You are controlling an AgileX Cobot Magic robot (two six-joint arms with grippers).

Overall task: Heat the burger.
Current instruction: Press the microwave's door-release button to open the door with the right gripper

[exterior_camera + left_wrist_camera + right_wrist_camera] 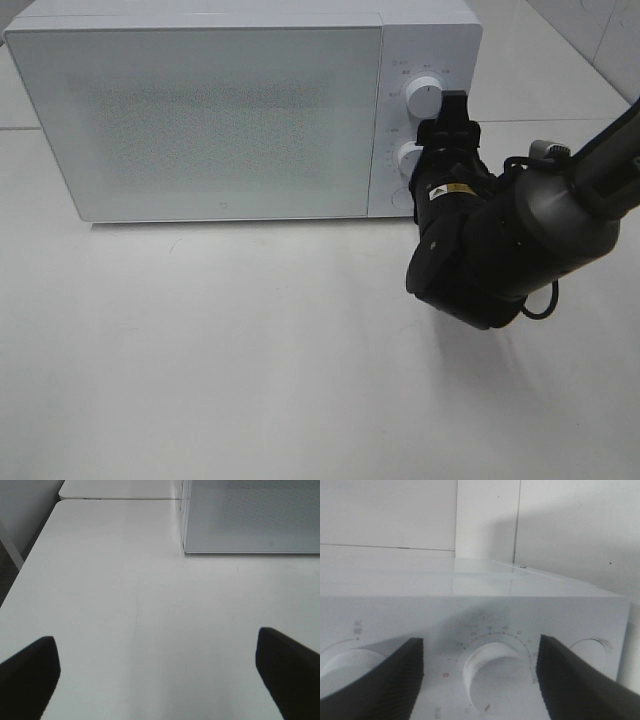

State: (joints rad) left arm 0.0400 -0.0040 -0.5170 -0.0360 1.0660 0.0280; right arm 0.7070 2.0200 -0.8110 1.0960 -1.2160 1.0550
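Right gripper [480, 647], jaws apart, straddles the microwave's [200, 120] middle knob [492, 675] without gripping, presumably to set heating; left gripper [156, 636] hangs wide open above the tabletop [125, 595].

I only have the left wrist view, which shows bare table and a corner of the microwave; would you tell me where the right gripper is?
Observer: In the exterior high view the right gripper is at the lower knob of the microwave.
Operator: Thank you. Is it gripping that knob?
Observer: No. The right wrist view shows its fingers standing either side of the knob, with a gap at each side.
Operator: And the door?
Observer: The door is shut along its whole width in the exterior high view.
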